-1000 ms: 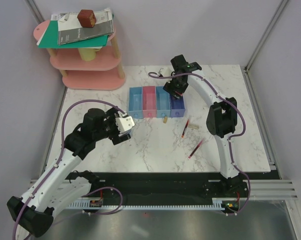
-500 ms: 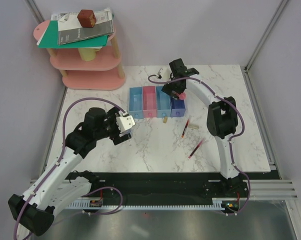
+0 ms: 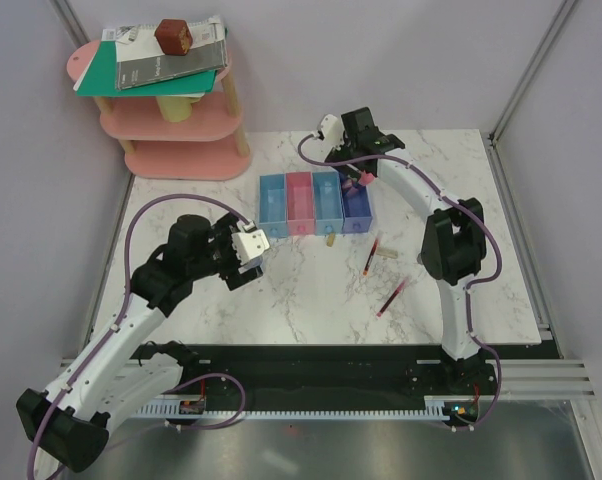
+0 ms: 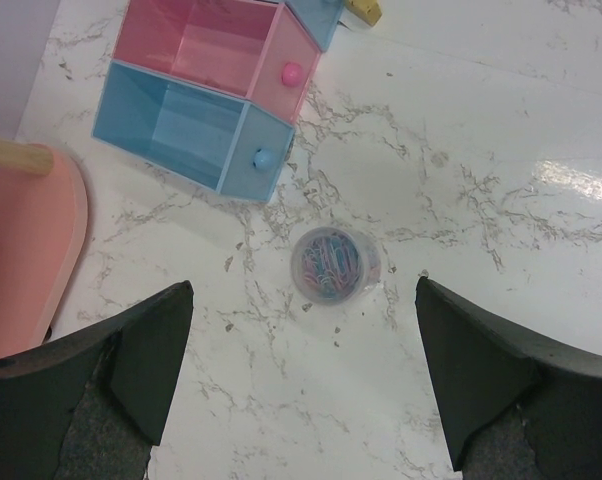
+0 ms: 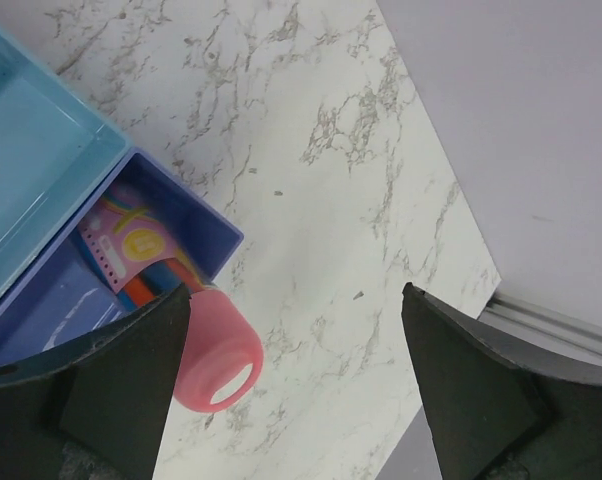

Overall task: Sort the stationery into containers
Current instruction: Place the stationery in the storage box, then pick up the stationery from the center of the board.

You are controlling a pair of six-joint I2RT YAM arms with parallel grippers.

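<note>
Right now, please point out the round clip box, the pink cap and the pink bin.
round clip box [image 4: 328, 265]: left wrist view, middle of its top.
pink cap [image 5: 217, 360]: right wrist view, its side.
pink bin [image 4: 277, 95]: left wrist view, lower front wall.

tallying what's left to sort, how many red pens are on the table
2. One pen lies just in front of the purple-blue bin; the other lies further forward and right of it. Others could be hidden inside the bins.

Top overview; wrist cameras downward, probably near bins [image 4: 249, 150].
</note>
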